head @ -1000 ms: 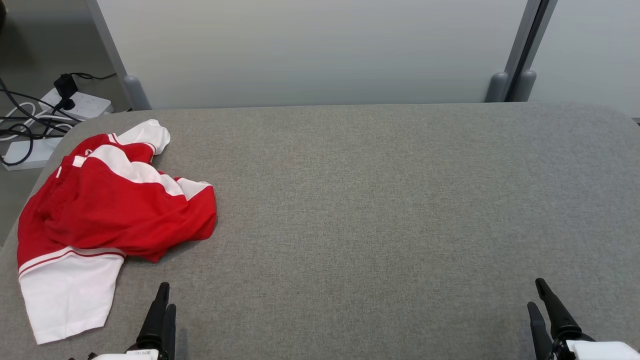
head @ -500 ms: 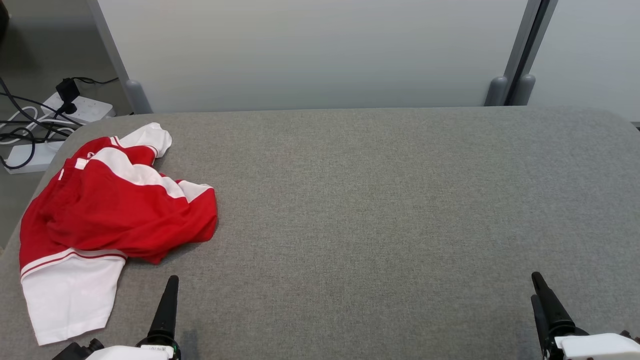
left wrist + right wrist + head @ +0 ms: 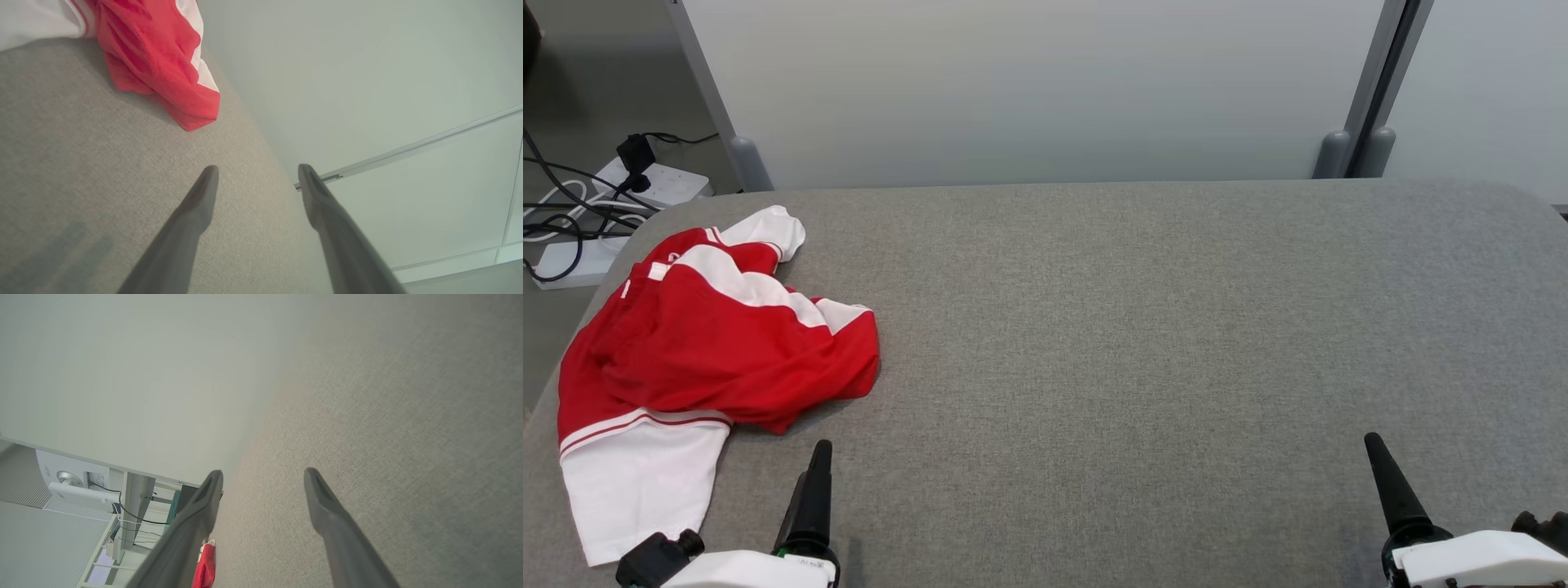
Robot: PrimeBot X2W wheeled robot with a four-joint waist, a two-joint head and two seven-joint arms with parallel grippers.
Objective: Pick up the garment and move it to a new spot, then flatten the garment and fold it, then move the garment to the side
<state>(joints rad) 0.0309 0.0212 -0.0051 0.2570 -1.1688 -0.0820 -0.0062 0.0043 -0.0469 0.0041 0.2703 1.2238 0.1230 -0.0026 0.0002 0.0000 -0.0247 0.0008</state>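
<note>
Head view: found garment, red with white panels, crumpled in a heap at left end of grey fabric surface, close to its rounded far-left corner, with a white section trailing toward near edge. Not flattened, not folded. Saw left gripper at bottom left, just right of that white section and apart from the cloth. Saw right gripper at bottom right over bare surface, well apart from garment. Caught each one edge-on as a single dark spike, so could not read spread of fingers from this angle. Noted pale partition behind surface, grey posts toward its right, power strips and dark cables on floor beyond left corner.

Left wrist view: saw left gripper with both fingers spread wide, nothing between them. Pointed along surface toward partition. Found garment at top left of frame, ahead of tips and off to one side, touching neither finger. Saw bare grey fabric under the tips.

Right wrist view: saw right gripper likewise spread wide and empty, over bare surface with partition beyond. Picked out a small red patch of garment at bottom edge beside one finger, far off across surface.
</note>
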